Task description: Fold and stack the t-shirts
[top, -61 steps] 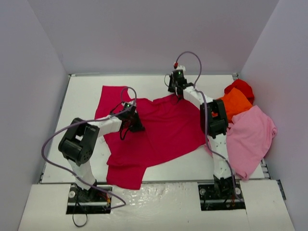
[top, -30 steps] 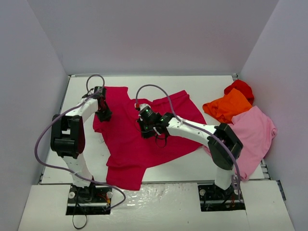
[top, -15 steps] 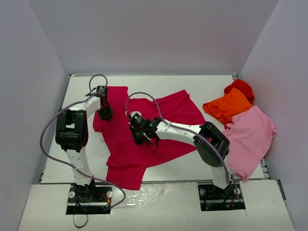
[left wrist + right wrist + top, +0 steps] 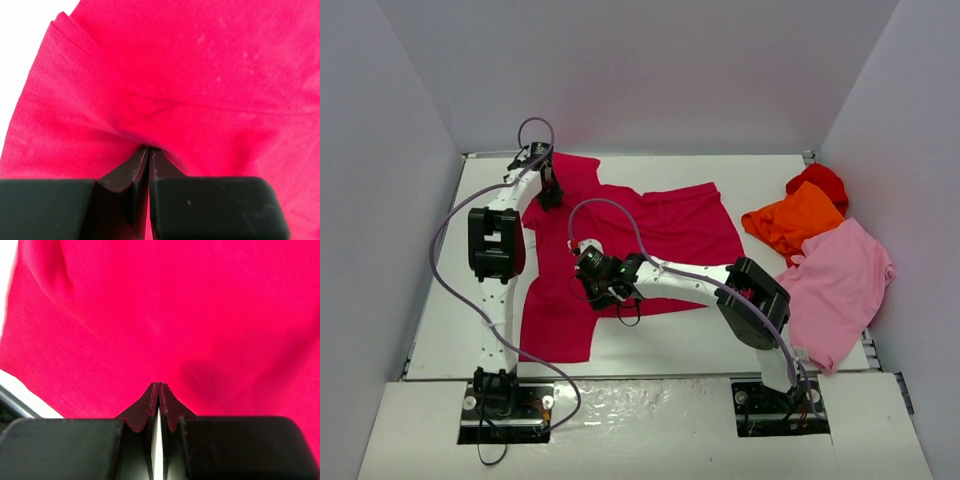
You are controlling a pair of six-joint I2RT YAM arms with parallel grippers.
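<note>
From above, my left gripper (image 4: 549,195) and right gripper (image 4: 592,285) are too small for me to make out their fingertips. On both wrist cameras the crimson shirt (image 4: 665,225) runs out of frame. I cannot tell whether the right fingers (image 4: 151,402) have cloth pinched. The orange shirt (image 4: 798,220) hides part of the bright red shirt (image 4: 822,182).
</note>
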